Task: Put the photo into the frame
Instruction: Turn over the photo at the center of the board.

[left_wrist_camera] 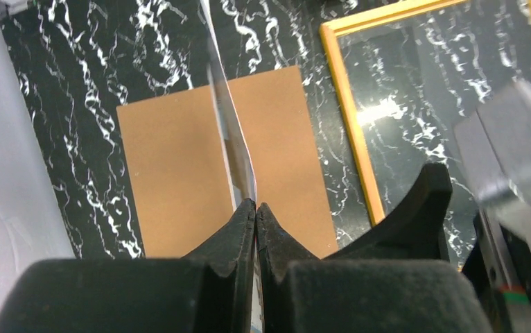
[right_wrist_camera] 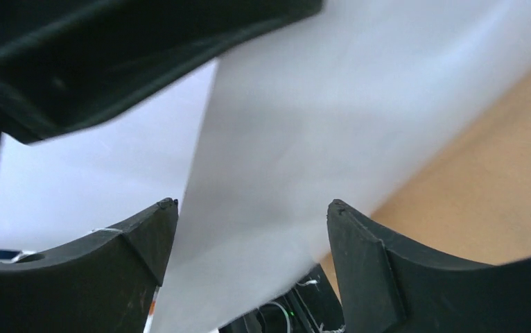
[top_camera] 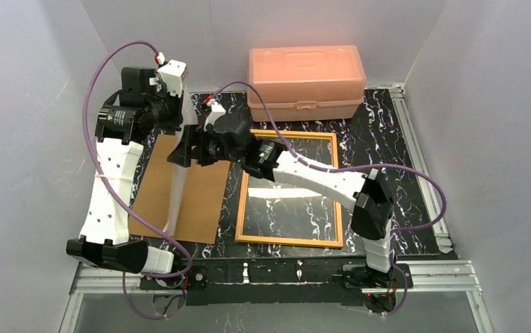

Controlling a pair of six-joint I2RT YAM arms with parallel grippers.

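Top external view: the task is partway. The frame (top_camera: pixel 288 242) lies flat on the worktop (top_camera: pixel 387 139) at centre, its back off and only the marbled surface showing through the pane. The brown backing board (top_camera: pixel 204 198) lies just beside it at 9 o'clock. The photo (top_camera: pixel 174 194) is not in the frame yet. It hangs on edge over the board, white side showing, from the left hand (top_camera: pixel 175 127), with the right hand (top_camera: pixel 185 151) about midway along it. By my reading, what is left is carrying the print over, laying it in the opening and refitting the board. A salmon-pink box (top_camera: pixel 306 76) sits at 12 o'clock.

Left wrist view: the left hand (left_wrist_camera: pixel 256 205) is clenched on the photo (left_wrist_camera: pixel 233 135), which runs away edge-on, thin and slightly bowed, toward 12 o'clock. The backing board (left_wrist_camera: pixel 172 173) shows on both sides of it and the frame (left_wrist_camera: pixel 351 125) lies at 2 o'clock.

Right wrist view: the right hand (right_wrist_camera: pixel 249 215) is released, its fingers (right_wrist_camera: pixel 145 243) spread apart. The photo (right_wrist_camera: pixel 283 139) passes between them as a blank white sheet, and no printed side shows. The backing board (right_wrist_camera: pixel 498 173) is at 3 o'clock.
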